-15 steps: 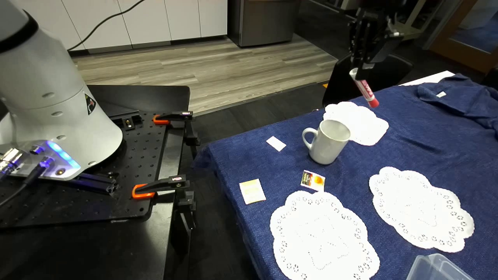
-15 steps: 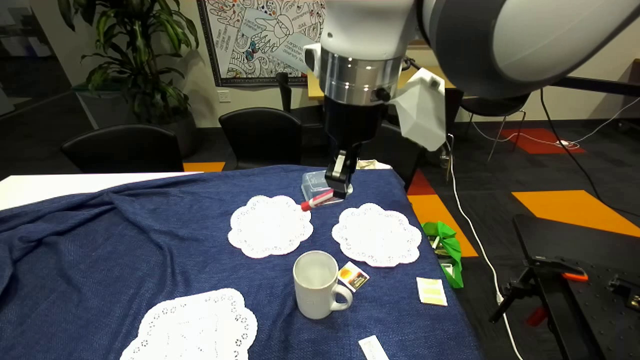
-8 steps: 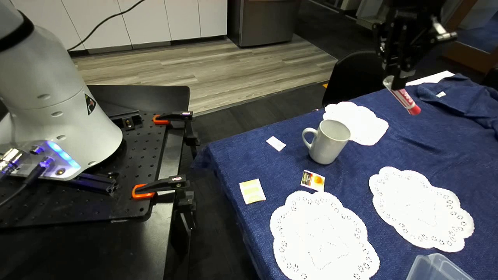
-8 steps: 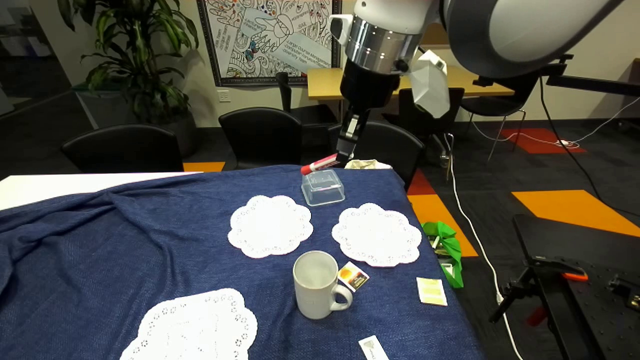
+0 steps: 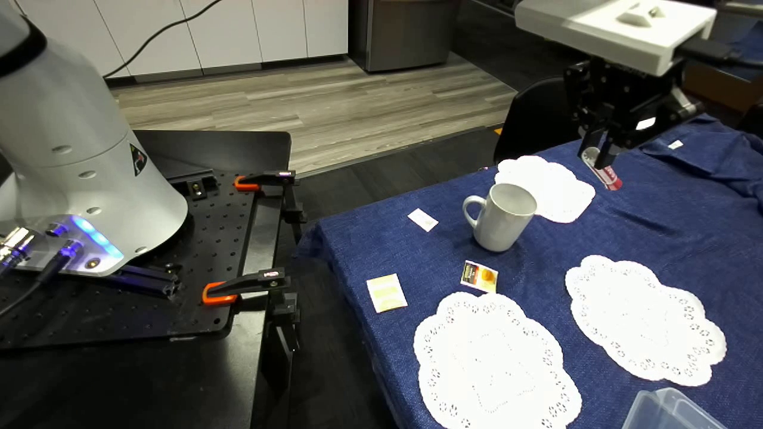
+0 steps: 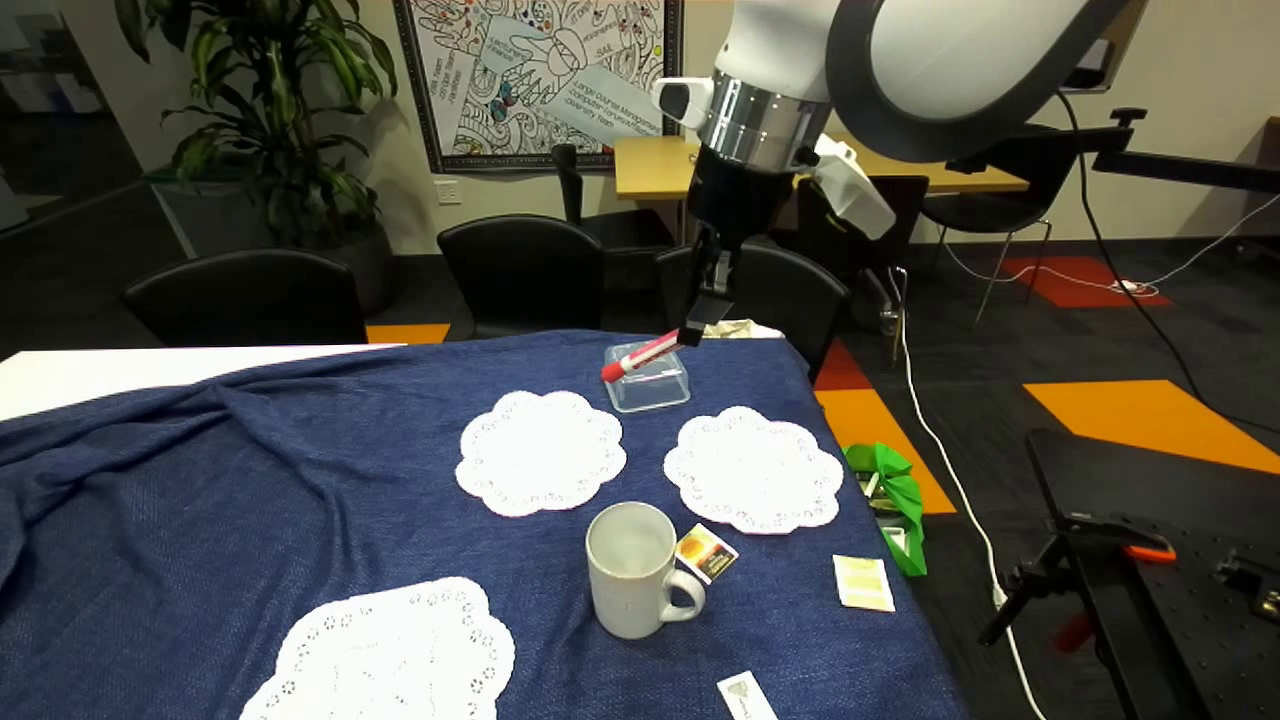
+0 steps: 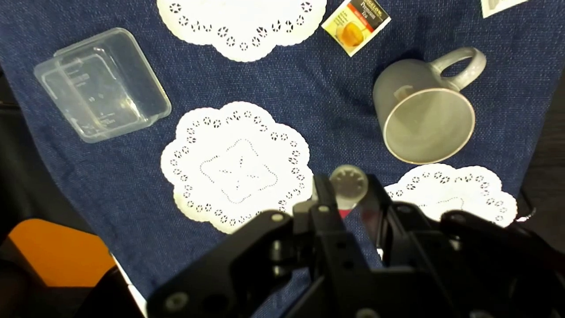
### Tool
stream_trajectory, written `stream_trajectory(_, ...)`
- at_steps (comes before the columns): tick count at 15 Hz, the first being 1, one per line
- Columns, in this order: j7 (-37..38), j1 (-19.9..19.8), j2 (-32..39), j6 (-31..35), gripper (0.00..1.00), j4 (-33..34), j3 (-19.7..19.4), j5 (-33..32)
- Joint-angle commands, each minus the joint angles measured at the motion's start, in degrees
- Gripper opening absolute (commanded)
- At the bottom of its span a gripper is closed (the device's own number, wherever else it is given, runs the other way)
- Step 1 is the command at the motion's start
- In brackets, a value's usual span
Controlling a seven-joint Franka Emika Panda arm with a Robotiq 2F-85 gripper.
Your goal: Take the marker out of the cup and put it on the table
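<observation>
My gripper (image 5: 598,152) is shut on the marker (image 5: 608,177), a red and white stick, and holds it tilted in the air above the table (image 5: 372,235). In an exterior view the gripper (image 6: 690,335) grips the marker (image 6: 642,357) near its white end, with the red end pointing out and down. In the wrist view the marker's round pale end (image 7: 349,183) shows between the fingertips (image 7: 348,194). The white cup (image 5: 503,220) stands upright on the dark blue cloth, apart from the gripper. Its inside looks empty in the wrist view (image 7: 428,126).
White lace doilies lie on the cloth, such as a round one (image 6: 542,455) and others (image 6: 755,470) (image 6: 400,650). A clear plastic box (image 6: 648,380) stands near the table's edge. A tea packet (image 5: 479,277) and small paper squares (image 5: 386,292) lie around the cup.
My gripper has carried the marker farther from the cup, then lowered slightly over the last half second as the wrist tilted. The cup has not moved.
</observation>
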Motion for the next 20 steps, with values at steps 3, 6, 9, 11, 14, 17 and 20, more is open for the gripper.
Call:
stream_trajectory(3, -3.7, -1.5, 2.5, -0.2, 0.05, 2.4, 2.4, 4.0)
stream_trajectory(6, -9.7, -3.9, 7.4, -1.1, 0.05, 8.5, 4.8, 11.7)
stream_trajectory(9, -13.1, -6.4, 12.6, -0.7, 0.05, 14.6, 6.7, 15.1)
stream_trajectory(11, -13.3, -7.4, 16.1, -0.6, 0.05, 18.4, 7.3, 14.2)
stream_trajectory(14, -12.1, -8.2, 21.1, 0.9, 0.05, 22.7, 7.5, 12.2)
stream_trajectory(17, -10.5, -8.1, 25.7, 3.8, 0.05, 26.0, 6.9, 10.1)
stream_trajectory(20, -8.7, -7.9, 29.8, 8.0, 0.05, 28.0, 6.3, 7.0)
